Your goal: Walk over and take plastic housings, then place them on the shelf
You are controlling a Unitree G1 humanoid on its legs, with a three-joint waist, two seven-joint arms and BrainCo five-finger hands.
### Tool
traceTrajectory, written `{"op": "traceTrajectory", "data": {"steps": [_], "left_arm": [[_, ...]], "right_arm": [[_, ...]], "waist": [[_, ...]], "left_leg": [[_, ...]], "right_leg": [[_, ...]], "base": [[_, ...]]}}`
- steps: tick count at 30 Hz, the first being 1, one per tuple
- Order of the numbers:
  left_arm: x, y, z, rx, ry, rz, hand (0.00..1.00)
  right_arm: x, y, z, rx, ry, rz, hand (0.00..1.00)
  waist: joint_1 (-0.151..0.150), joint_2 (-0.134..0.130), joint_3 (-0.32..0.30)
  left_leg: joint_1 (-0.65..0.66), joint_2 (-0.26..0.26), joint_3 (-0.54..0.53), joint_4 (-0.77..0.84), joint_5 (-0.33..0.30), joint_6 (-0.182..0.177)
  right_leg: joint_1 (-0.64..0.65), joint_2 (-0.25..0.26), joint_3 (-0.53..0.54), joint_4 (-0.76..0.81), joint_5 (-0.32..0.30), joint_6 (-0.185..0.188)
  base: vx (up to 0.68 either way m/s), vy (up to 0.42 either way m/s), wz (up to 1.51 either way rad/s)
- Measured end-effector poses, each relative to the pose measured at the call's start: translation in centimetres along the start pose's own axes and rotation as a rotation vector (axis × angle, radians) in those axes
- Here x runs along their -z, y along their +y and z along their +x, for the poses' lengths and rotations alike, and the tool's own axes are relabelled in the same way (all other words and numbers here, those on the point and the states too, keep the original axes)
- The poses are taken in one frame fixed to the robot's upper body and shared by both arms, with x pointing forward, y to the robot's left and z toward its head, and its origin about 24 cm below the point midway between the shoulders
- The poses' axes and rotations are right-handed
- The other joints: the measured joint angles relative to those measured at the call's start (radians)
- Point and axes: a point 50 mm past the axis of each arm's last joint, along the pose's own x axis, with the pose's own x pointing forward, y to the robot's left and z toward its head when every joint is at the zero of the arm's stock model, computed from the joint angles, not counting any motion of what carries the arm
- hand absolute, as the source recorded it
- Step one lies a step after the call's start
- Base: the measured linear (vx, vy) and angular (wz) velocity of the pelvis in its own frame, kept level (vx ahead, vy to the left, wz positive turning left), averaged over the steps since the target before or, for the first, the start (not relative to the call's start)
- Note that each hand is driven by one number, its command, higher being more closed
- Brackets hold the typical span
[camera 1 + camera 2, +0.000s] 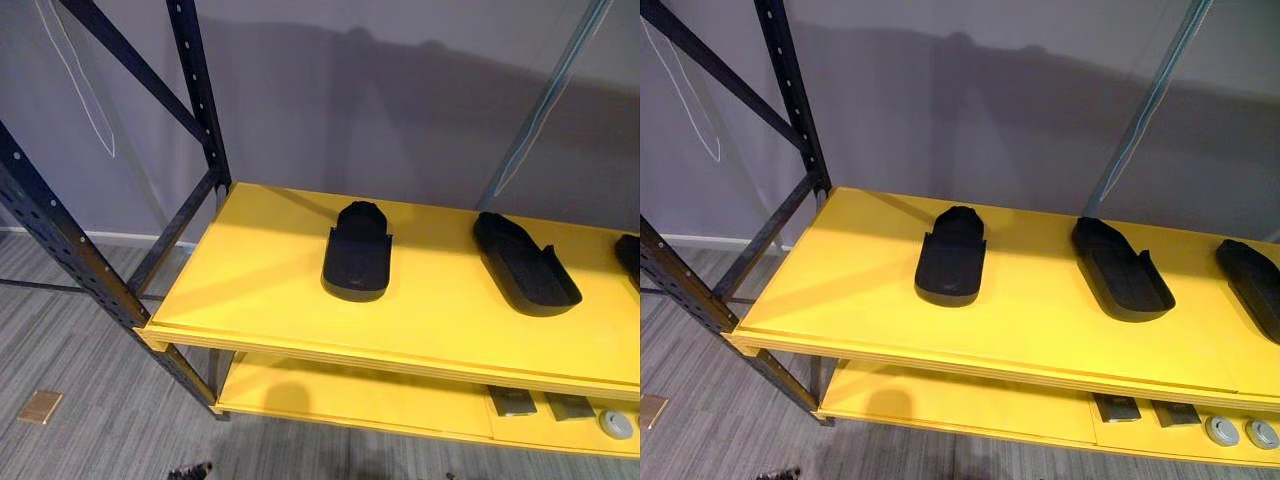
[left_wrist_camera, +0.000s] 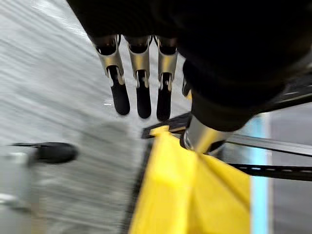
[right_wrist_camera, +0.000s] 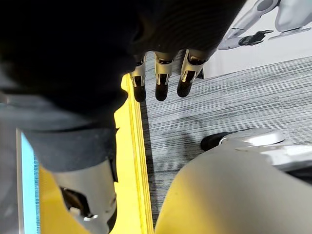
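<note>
Three black plastic housings lie on the yellow top board (image 1: 260, 290) of the shelf. The left housing (image 1: 357, 255) sits near the board's middle, the second housing (image 1: 523, 262) lies to its right, and the third housing (image 1: 1252, 282) is cut off by the right edge. My left hand (image 2: 143, 92) hangs beside the shelf with straight fingers and nothing in it. My right hand (image 3: 162, 80) also hangs with straight fingers above the grey floor, close to the yellow shelf edge (image 3: 131, 146), and is empty.
Dark blue perforated uprights (image 1: 195, 90) and diagonal braces frame the shelf's left end. The lower yellow board (image 1: 970, 405) carries small grey parts (image 1: 1120, 408) and round pieces (image 1: 1240, 432) at the right. A brown plate (image 1: 40, 406) lies on the grey carpet.
</note>
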Motion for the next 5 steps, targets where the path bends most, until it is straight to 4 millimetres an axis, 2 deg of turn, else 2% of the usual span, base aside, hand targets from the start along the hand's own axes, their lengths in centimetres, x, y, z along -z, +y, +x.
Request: {"op": "traceTrajectory", "data": {"steps": [5], "left_arm": [[-0.04,-1.02,0.19,0.056,0.009,0.057,0.00]], "right_arm": [[-0.61,0.13,0.20,0.006,-0.013,0.007,0.00]], "waist": [[-0.006,0.005,0.000]], "left_leg": [[0.004,-0.001,0.020,0.000,-0.005,-0.003]], "right_leg": [[0.000,0.001,0.018,-0.001,0.002,0.001]], "base": [[0.05,0.014,-0.10]]}}
